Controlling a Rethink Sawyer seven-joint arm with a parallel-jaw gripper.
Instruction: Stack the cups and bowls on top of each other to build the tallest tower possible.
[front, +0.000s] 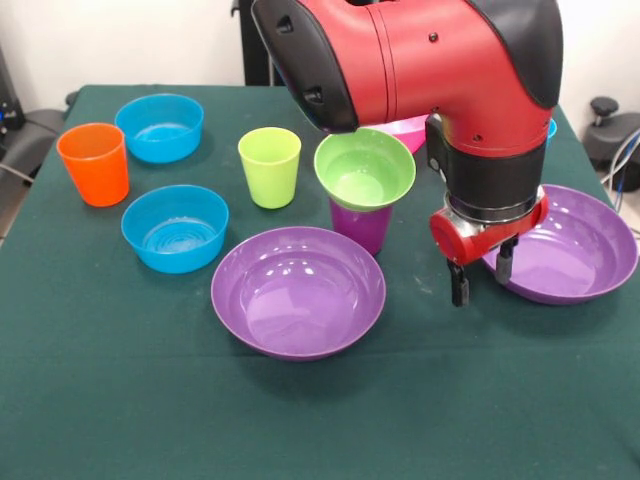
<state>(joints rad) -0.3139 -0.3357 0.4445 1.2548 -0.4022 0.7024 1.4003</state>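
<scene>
You have the red and black arm (420, 70) descending from the top of the front view, its elbow bulk uppermost and wrist pointing straight down. The hand (482, 273) hangs vertical on its red mount, two dark fingers (459, 284) parted, nothing between them.

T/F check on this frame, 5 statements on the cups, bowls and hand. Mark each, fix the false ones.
1. The green bowl sits on the purple cup. True.
2. The hand is shut on the lime green cup. False: the hand is open and empty, hanging by the right purple bowl; the lime cup stands alone on the table.
3. The orange cup stands upright. True.
4. A blue bowl is nested in the near purple bowl. False: that bowl is empty; both blue bowls sit on the cloth.
5. Two wide purple bowls are in view. True.
</scene>
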